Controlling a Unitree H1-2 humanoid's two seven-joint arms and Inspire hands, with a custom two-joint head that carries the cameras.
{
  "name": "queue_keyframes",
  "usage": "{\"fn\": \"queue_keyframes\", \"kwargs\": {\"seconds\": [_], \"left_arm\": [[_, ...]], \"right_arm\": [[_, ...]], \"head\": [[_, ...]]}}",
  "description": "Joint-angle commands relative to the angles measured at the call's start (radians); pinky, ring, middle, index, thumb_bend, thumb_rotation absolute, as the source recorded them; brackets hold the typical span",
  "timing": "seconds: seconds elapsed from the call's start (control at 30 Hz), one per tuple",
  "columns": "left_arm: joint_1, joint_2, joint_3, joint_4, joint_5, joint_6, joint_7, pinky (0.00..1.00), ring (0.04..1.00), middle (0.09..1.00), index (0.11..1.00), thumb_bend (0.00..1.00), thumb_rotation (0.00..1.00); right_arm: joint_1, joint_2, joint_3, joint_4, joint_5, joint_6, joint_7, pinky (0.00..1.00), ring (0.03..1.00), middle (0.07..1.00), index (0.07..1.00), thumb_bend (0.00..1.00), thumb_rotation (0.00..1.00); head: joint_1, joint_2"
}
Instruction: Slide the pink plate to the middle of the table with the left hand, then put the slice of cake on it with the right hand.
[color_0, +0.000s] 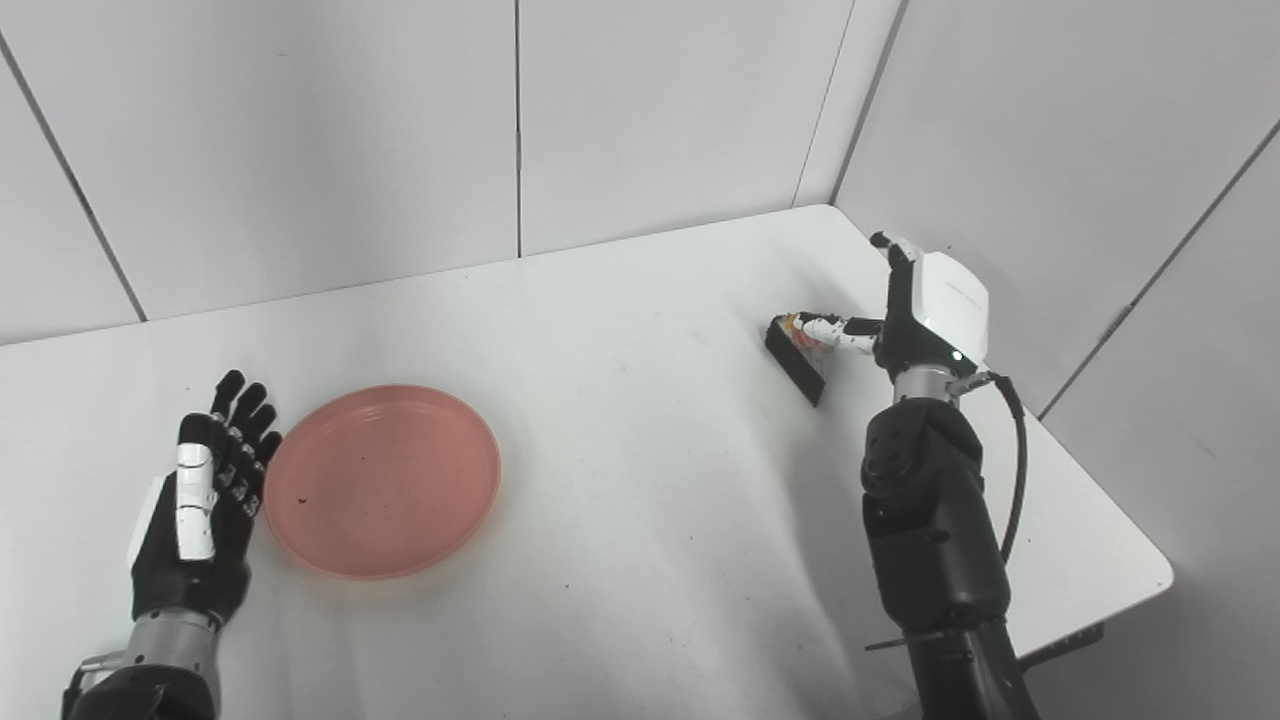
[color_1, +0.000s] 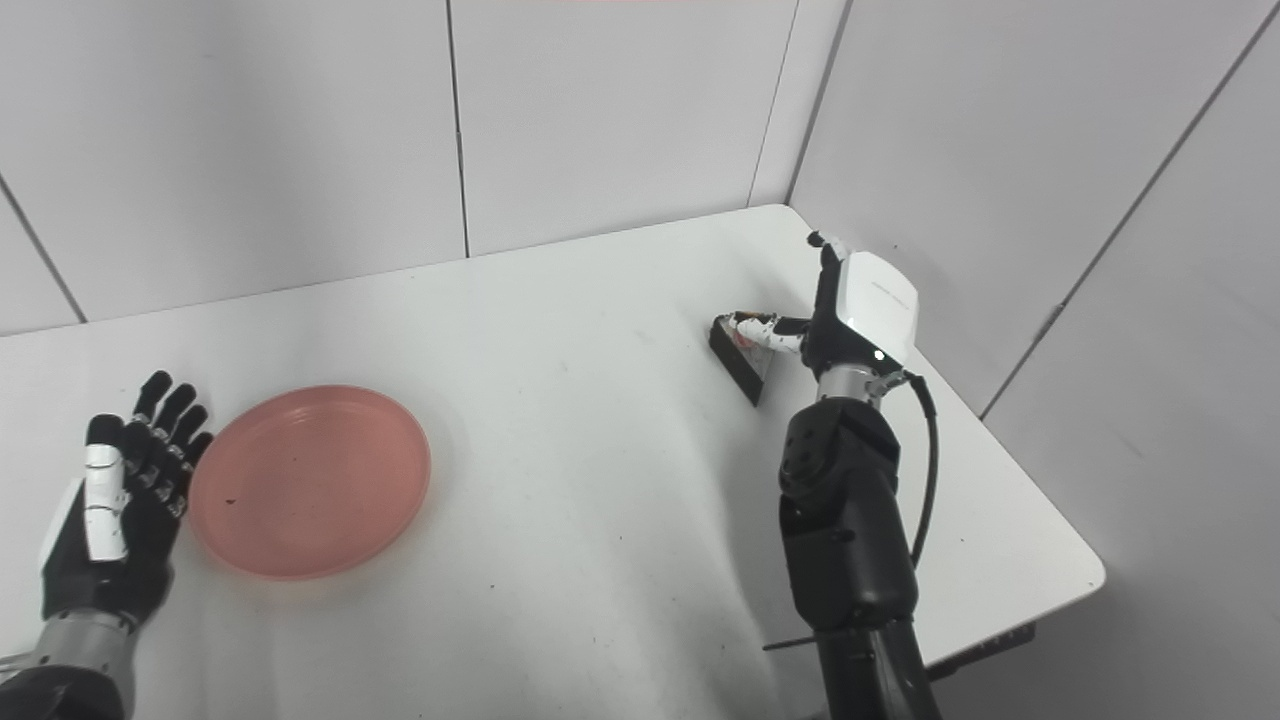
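left eye: right robot hand (color_0: 925, 310) upright by cake (color_0: 800, 352)

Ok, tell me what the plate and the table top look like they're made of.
Plate: probably plastic, pink with a smooth, slightly glossy finish and faint rings moulded in its floor; glazed ceramic can't be ruled out. Table: a white, matt hard sheet, likely laminate, with small dark specks and scuffs.

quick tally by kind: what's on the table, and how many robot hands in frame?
Plates: 1, the pink plate
Cake slices: 1, the slice of cake
Hands: 2, left hand and right hand
Total: 4
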Motion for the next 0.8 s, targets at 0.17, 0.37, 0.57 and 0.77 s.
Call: {"fn": "queue_keyframes", "kwargs": {"seconds": [0.17,0.37,0.57,0.77], "left_arm": [[0.007,-0.013,-0.004,-0.012,-0.007,0.012,-0.006,1.0,0.999,0.982,0.98,0.76,1.0],[0.007,-0.015,-0.009,-0.021,-0.002,0.012,-0.006,1.0,1.0,0.987,0.988,0.76,1.0],[0.009,-0.018,-0.011,-0.029,-0.001,0.014,-0.003,1.0,1.0,0.99,0.991,0.77,1.0],[0.006,-0.014,-0.007,-0.017,-0.003,0.001,-0.007,1.0,1.0,0.995,0.994,0.77,1.0]], "right_arm": [[-0.031,-0.01,-0.01,-0.037,0.03,-0.007,0.048,0.69,0.852,0.882,0.822,0.81,0.34],[-0.018,-0.037,0.027,-0.019,0.112,-0.008,0.069,0.93,0.926,0.939,0.828,0.81,0.32],[-0.016,-0.043,0.038,0.035,0.203,-0.011,0.052,0.69,0.799,0.867,0.816,0.81,0.26],[-0.006,-0.077,0.079,0.099,0.279,-0.035,-0.003,0.53,0.671,0.775,0.765,0.77,0.14]], "head": [[0.004,-0.001],[0.006,-0.002],[0.013,-0.004],[0.012,-0.002]]}}
